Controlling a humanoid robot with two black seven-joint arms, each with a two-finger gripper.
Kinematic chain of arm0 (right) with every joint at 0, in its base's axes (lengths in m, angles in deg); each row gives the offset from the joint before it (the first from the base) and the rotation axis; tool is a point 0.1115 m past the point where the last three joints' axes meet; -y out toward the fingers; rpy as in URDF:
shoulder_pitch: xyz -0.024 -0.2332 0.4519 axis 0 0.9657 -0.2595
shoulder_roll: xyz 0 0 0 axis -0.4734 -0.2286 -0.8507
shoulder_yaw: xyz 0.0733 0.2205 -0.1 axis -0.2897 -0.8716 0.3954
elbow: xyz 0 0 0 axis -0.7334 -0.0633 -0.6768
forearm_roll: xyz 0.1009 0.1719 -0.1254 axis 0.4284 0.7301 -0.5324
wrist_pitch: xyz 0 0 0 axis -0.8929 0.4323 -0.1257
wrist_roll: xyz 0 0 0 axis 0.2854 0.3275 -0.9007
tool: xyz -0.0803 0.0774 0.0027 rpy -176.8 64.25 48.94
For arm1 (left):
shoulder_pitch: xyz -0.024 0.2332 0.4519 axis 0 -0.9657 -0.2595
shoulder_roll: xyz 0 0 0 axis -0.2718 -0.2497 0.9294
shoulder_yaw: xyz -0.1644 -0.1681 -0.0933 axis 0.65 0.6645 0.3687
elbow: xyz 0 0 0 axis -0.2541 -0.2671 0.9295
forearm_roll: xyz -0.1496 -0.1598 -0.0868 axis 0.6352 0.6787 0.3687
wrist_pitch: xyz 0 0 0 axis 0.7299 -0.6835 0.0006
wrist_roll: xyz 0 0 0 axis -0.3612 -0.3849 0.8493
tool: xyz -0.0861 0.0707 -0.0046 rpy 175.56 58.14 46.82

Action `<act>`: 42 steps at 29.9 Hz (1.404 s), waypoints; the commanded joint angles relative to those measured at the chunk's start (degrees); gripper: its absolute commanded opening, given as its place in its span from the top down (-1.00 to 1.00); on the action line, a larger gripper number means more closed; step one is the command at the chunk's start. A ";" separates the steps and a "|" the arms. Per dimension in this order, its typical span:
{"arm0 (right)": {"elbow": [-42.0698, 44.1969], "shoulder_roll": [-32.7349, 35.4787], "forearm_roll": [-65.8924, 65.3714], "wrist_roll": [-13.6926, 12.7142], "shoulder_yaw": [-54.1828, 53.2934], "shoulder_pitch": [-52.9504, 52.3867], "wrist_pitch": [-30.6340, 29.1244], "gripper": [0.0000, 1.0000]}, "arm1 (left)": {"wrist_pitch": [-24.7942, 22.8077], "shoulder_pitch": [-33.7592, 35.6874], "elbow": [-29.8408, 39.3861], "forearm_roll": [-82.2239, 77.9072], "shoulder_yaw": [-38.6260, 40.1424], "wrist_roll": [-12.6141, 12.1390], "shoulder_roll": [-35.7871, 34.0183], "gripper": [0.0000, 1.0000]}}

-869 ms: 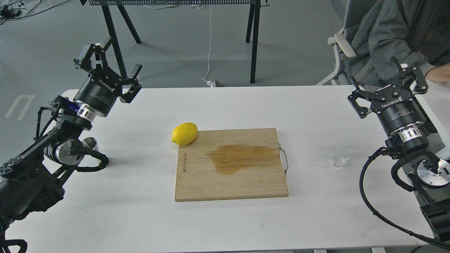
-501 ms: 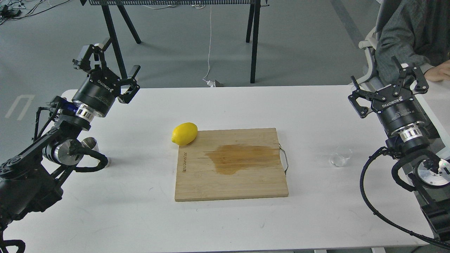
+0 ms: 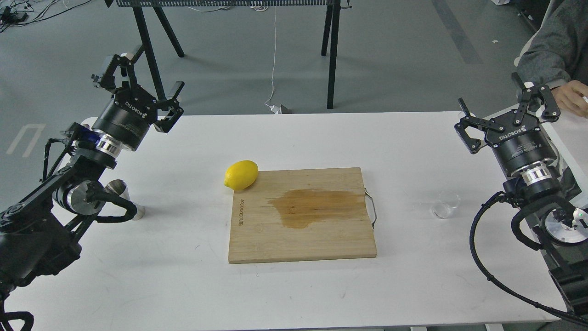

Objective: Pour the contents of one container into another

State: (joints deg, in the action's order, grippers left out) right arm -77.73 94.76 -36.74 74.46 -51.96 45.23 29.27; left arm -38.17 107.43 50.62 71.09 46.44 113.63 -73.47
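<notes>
The small clear glass cup (image 3: pixel 445 204) stands upright on the white table at the right, just left of my right arm. The steel jigger (image 3: pixel 120 195) sits at the table's left edge, mostly hidden behind my left arm's cable and joint. My left gripper (image 3: pixel 137 92) is raised over the table's far left corner, open and empty, well behind the jigger. My right gripper (image 3: pixel 507 110) hangs open and empty above the far right edge, behind the cup.
A wooden cutting board (image 3: pixel 301 214) with a dark wet stain lies mid-table, a lemon (image 3: pixel 241 174) touching its far left corner. A seated person's hand (image 3: pixel 569 95) rests at the far right. Black stand legs (image 3: pixel 331 50) rise beyond the table.
</notes>
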 commanded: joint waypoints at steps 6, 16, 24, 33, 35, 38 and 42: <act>0.08 -0.23 0.01 -0.08 0.00 -0.70 -0.03 -0.97 | -0.06 1.86 -0.11 -0.30 -0.14 0.00 -0.84 -1.00; 0.17 0.12 0.01 -0.08 0.00 -0.71 -0.03 -0.98 | -0.06 2.04 0.24 -6.87 -0.49 0.00 -3.48 -1.00; 0.26 0.12 -0.08 -0.08 0.09 -0.79 -0.03 -0.97 | -0.06 2.04 1.65 -23.14 -0.14 0.00 -8.13 -1.00; 0.26 0.12 -0.08 -0.08 0.27 -0.70 -0.03 -0.97 | 10.61 1.78 7.01 -49.40 -0.67 0.00 -15.69 -1.00; 0.26 0.12 -0.08 0.00 0.27 -0.70 -0.03 -0.97 | 14.82 1.51 7.36 -53.54 -0.84 0.00 -16.58 -1.00; 0.26 0.12 -0.08 -0.08 0.27 -0.62 -0.03 -0.97 | 21.25 0.99 7.36 -59.08 -1.45 0.00 -17.37 -1.00; 0.26 0.12 -0.08 0.00 0.35 -0.62 -0.03 -0.97 | 26.78 -1.12 7.36 -66.98 -2.60 0.00 -18.16 -1.00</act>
State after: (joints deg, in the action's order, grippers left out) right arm -77.46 94.87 -36.82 74.41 -51.68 44.60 29.24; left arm -15.54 107.80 57.98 9.76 44.53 113.63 -91.24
